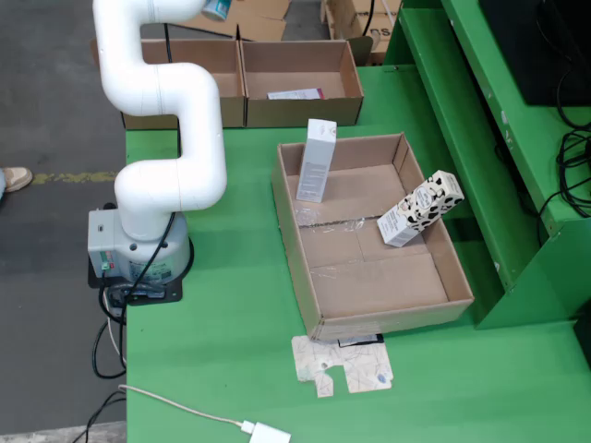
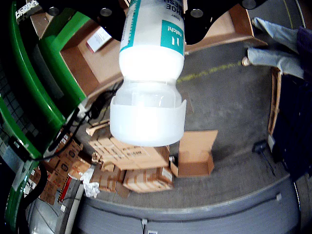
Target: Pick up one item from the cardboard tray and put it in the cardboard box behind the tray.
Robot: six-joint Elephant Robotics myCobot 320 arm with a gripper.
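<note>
Reaching up and out of the fixed view, the arm [image 1: 162,111] has its base bolted at the table's [image 1: 231,369] left edge, goes up, doglegs right, then back left and off the top of the picture. Only a sliver of a teal-and-white bottle [image 1: 218,8] peeks in at the top edge there, above the two boxes [image 1: 242,78] at the back of the table.

Wrist view makes it clearer: the gripper [image 2: 152,12] is clamped on the bottle, black fingers [image 2: 109,17] on both sides of the teal label, and its white end fills the middle of the picture. It's hanging in the air over grey floor and a heap of flattened cardboard [image 2: 141,165], with the boxes showing behind it near the top.

Back on the table, the tray [image 1: 300,249] has a white carton [image 1: 316,161] standing upright near its far left corner and a cow-print carton [image 1: 420,210] leaning against the right wall.
</note>
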